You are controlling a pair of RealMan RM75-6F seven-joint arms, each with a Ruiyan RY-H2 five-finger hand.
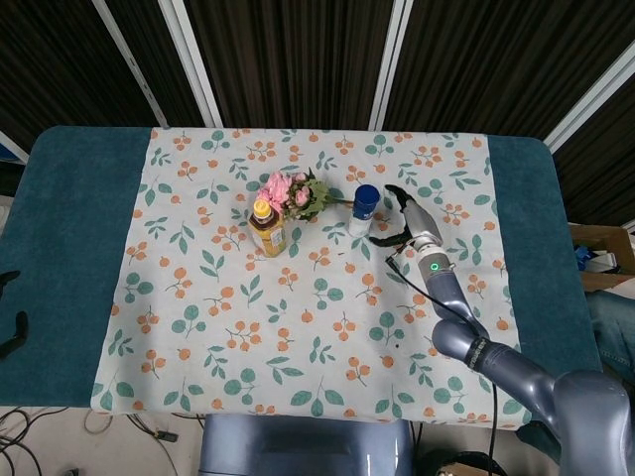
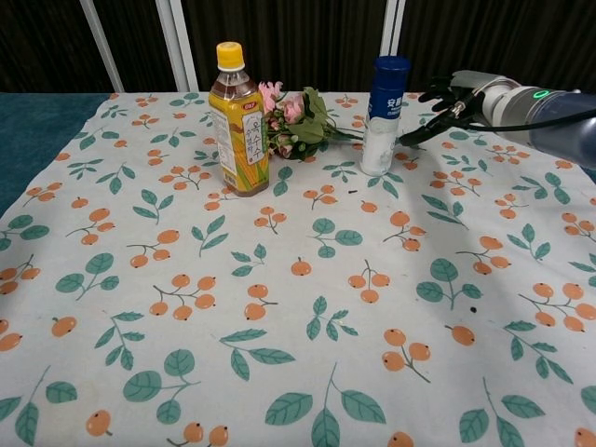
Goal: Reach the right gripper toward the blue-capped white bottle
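Head view shows the white bottle (image 1: 364, 209) with a blue cap standing up on the flowery cloth (image 1: 298, 327), near the far side of the counter (image 1: 69, 228). The right hand (image 1: 405, 220) is just beside it, on its right. The hand is open, with fingers spread, and holds nothing. It does not look like it touches the bottle. Flowers (image 1: 295, 192) and a tea bottle (image 1: 266, 226) sit to the left. I think the reach is almost done. Next, the hand should move a little closer so its fingers go around the bottle, slowly, so it does not tip. Only a dark bit at the left edge may be the left hand.
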